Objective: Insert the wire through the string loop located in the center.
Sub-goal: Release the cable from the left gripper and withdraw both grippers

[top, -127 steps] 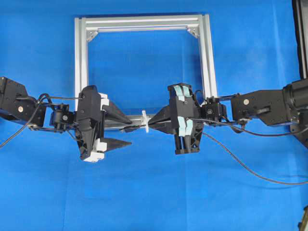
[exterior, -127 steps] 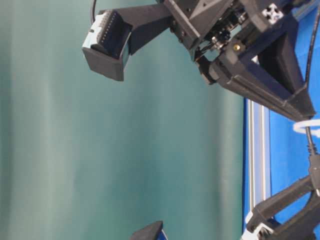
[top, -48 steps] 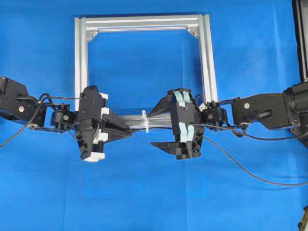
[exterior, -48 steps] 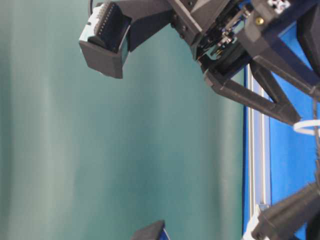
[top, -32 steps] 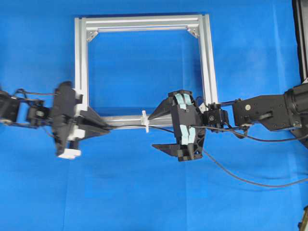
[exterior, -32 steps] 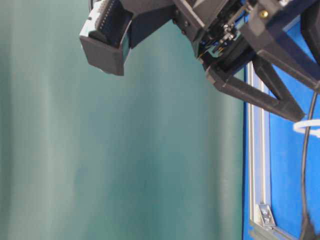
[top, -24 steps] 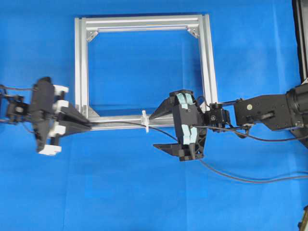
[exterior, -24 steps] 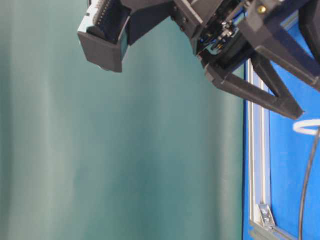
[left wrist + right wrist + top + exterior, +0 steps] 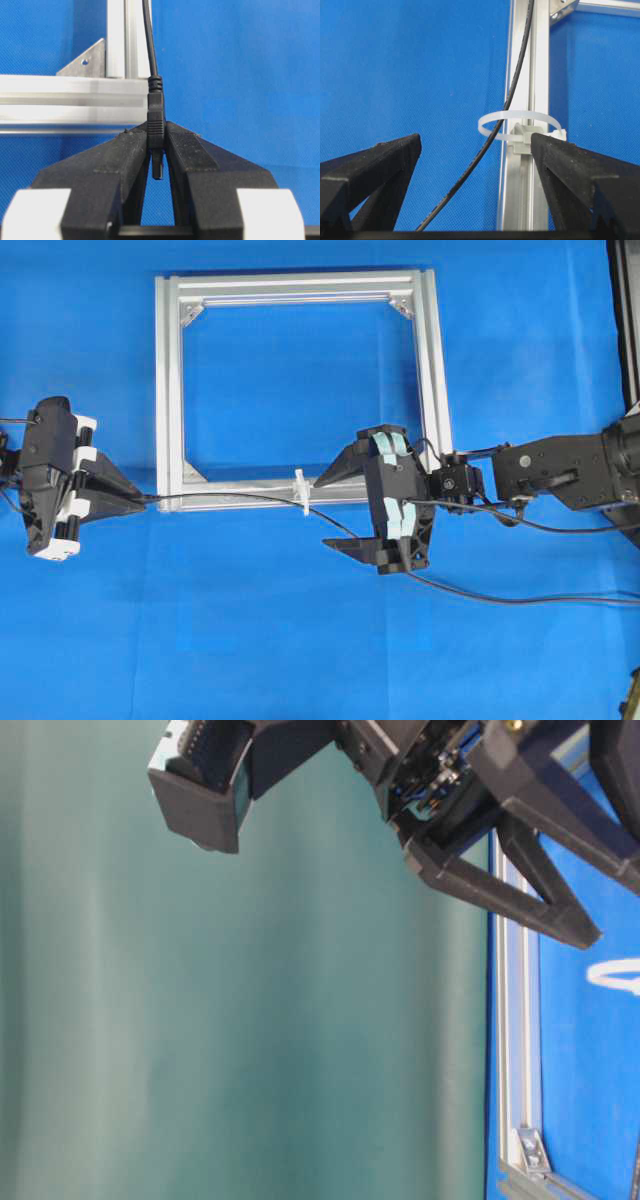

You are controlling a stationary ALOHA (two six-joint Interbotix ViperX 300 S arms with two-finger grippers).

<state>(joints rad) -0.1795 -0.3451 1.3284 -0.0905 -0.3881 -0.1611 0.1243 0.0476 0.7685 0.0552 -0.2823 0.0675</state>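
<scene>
The wire (image 9: 230, 496) is a thin black cable. It runs from my left gripper along the frame's near bar, through the white string loop (image 9: 301, 492), and on under my right gripper to the right edge. My left gripper (image 9: 140, 500) sits just left of the frame's near-left corner. It is shut on the wire's dark plug (image 9: 156, 120), and the plug's tip shows between the fingers. My right gripper (image 9: 330, 512) is open and empty just right of the loop. In the right wrist view the wire (image 9: 490, 140) passes through the loop (image 9: 520, 113) between the spread fingers.
The square silver aluminium frame (image 9: 170, 390) lies on the blue cloth, and the loop is clipped to the middle of its near bar. The table-level view shows the frame bar (image 9: 512, 1020), the loop (image 9: 615, 972) and a right-gripper finger (image 9: 520, 910). The arms' own cables trail at right.
My right gripper let go of the wire and stands open. My left gripper closed on the plug and pulled it far left, drawing the wire through the loop.
</scene>
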